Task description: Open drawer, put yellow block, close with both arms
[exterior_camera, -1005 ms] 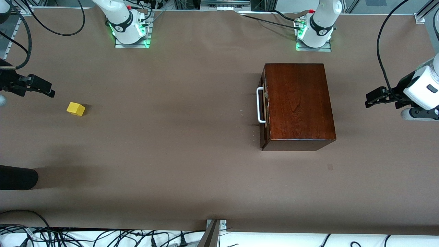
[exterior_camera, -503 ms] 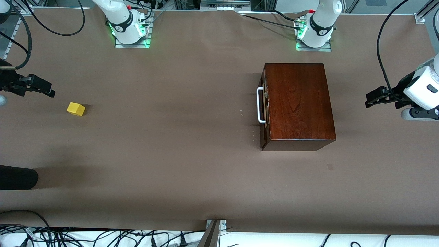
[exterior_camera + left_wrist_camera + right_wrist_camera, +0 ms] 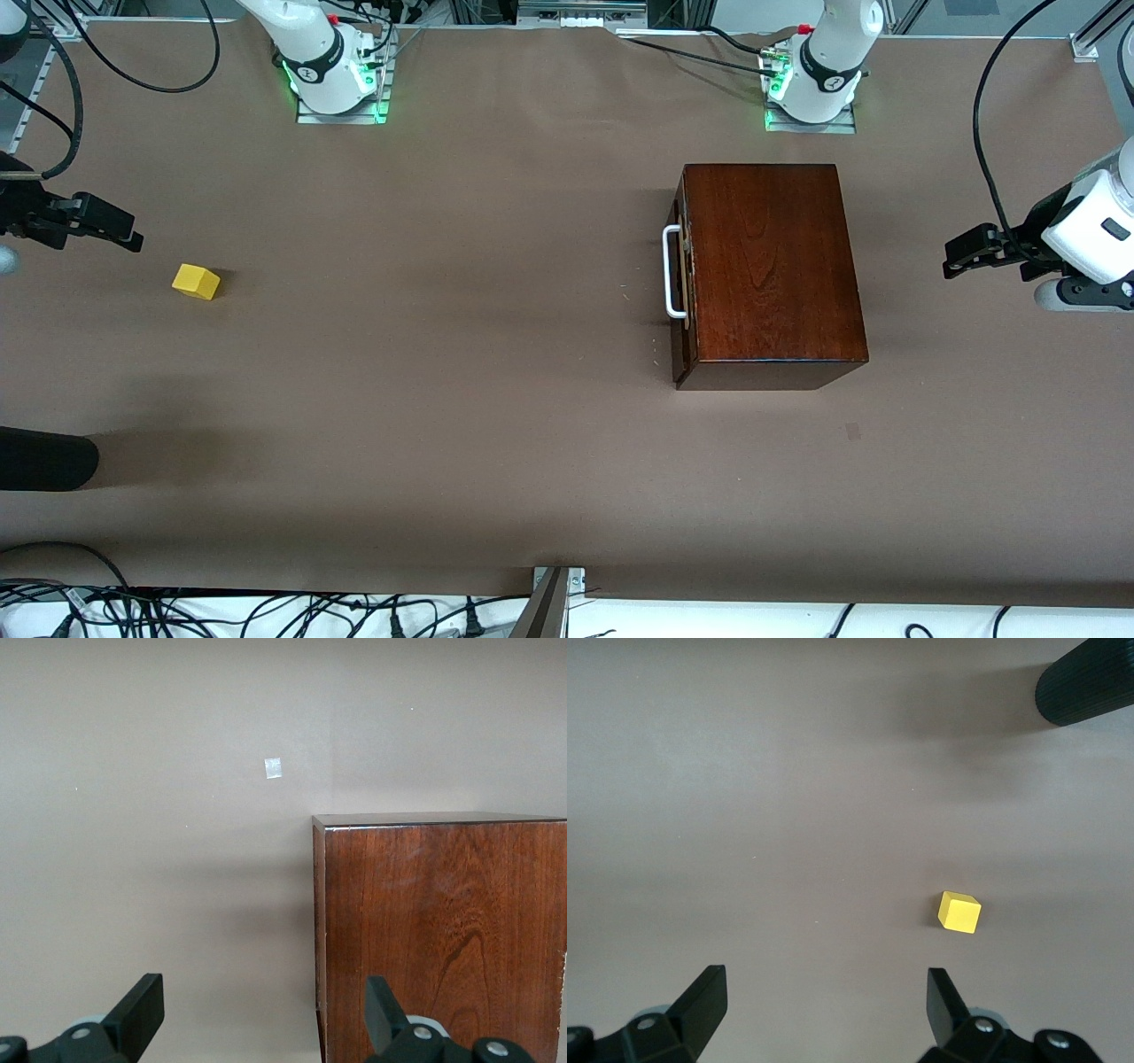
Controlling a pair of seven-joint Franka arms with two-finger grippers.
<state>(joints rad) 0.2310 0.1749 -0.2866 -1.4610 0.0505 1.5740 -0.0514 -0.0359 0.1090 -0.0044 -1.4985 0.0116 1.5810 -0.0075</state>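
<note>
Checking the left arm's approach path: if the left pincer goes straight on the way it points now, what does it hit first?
Probably the table top. The left pincer is open, over the table at the left arm's end, aimed down at the table beside the box's closed end, not the handle. Its height is unclear.

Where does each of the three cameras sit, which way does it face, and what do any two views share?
Front view: high across the table, facing both bases; shows the right end effector open by the yellow block, the left end effector open beside the wooden box.
Left wrist view: looks down past its own fingers at the box.
Right wrist view: looks down past its own fingers at the block.
Shared: front and each wrist view.
</note>
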